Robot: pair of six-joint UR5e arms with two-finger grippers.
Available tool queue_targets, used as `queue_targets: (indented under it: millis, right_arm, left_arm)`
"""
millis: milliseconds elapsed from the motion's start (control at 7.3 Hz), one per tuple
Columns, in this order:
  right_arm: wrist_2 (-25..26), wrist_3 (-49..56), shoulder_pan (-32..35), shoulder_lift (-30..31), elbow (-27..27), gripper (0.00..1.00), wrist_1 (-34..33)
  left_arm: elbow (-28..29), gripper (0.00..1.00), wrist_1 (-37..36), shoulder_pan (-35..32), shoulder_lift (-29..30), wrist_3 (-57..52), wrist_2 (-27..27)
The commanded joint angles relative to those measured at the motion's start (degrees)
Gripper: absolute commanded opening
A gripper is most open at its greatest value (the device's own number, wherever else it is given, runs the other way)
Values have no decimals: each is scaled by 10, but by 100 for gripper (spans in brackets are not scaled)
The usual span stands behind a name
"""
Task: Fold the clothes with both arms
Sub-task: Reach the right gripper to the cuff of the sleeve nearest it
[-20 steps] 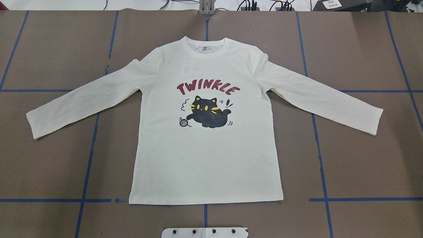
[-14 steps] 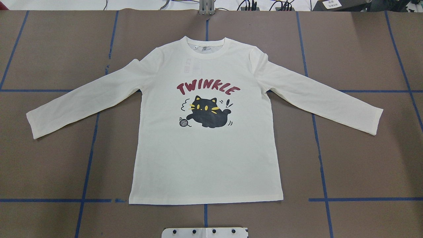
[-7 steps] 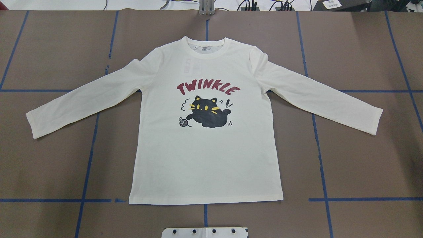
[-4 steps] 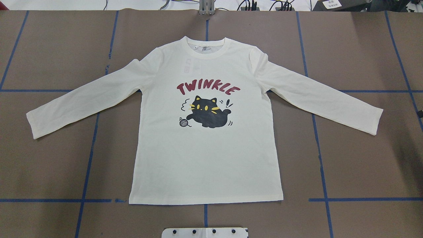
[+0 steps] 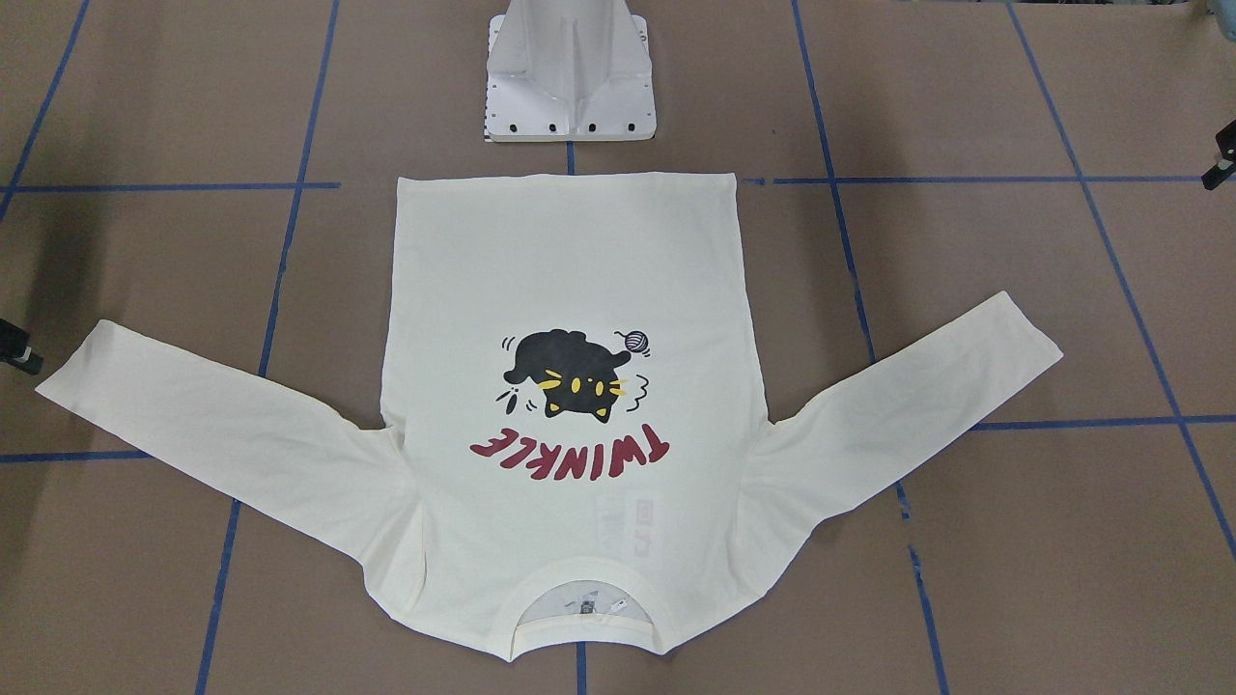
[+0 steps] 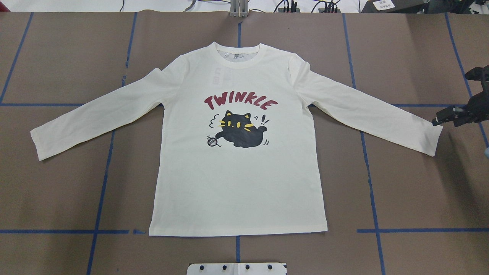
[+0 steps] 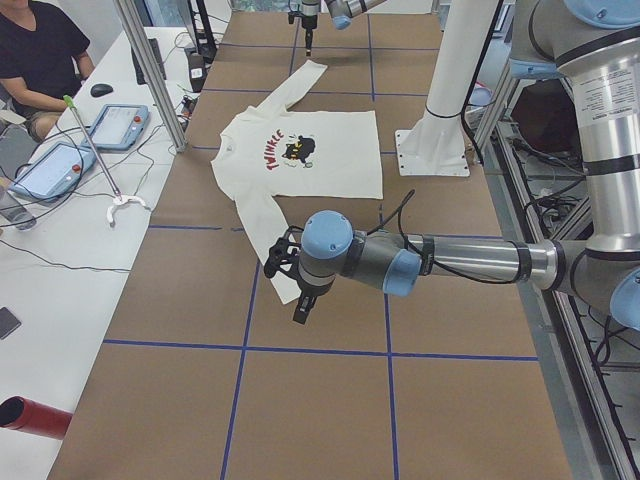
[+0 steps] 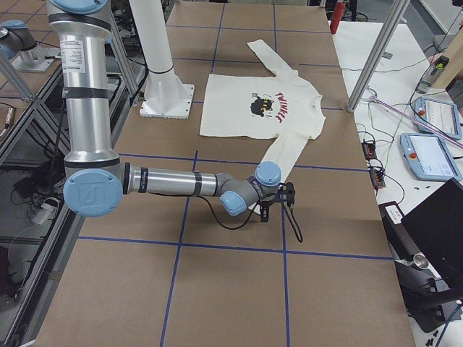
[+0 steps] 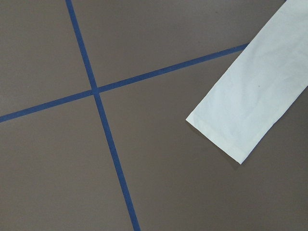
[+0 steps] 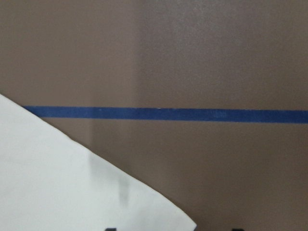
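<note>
Our right tool (image 6: pixel 456 114) has just come in, jaws apart, beside a cuff of the cat-print shirt (image 6: pixel 237 183) lying flat and unfolded on the desk (image 6: pixel 57 191), so folding seems about to start; the left tool is open, held above the desk.

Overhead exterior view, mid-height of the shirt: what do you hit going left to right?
left-side sleeve cuff → cat print on the shirt body → right-side sleeve cuff → right gripper at the view's right edge, just past that cuff.
</note>
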State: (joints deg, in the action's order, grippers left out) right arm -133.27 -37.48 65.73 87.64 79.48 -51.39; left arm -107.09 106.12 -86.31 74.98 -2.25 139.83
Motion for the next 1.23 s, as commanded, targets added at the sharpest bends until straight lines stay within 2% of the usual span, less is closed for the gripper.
queue_targets:
  millis: [0, 137, 411, 548, 822, 1096]
  right_arm:
    - [3, -4, -5, -10, -19, 78, 2]
    - [4, -4, -6, -10, -23, 68, 2]
    - [4, -5, -6, -10, -23, 27, 2]
    - [3, -4, -6, -10, -23, 0, 3]
    - [3, -3, -7, -12, -23, 0, 3]
    - [-16, -21, -5, -4, 49, 0, 0]
  left_arm:
    - [0, 100, 1, 0, -1, -1, 0]
    - [0, 100, 1, 0, -2, -1, -1]
    - [1, 100, 1, 0, -2, -1, 0]
    - [1, 100, 1, 0, -2, -1, -1]
    - [1, 100, 0, 0, -3, -1, 0]
    - [4, 100, 1, 0, -3, -2, 0]
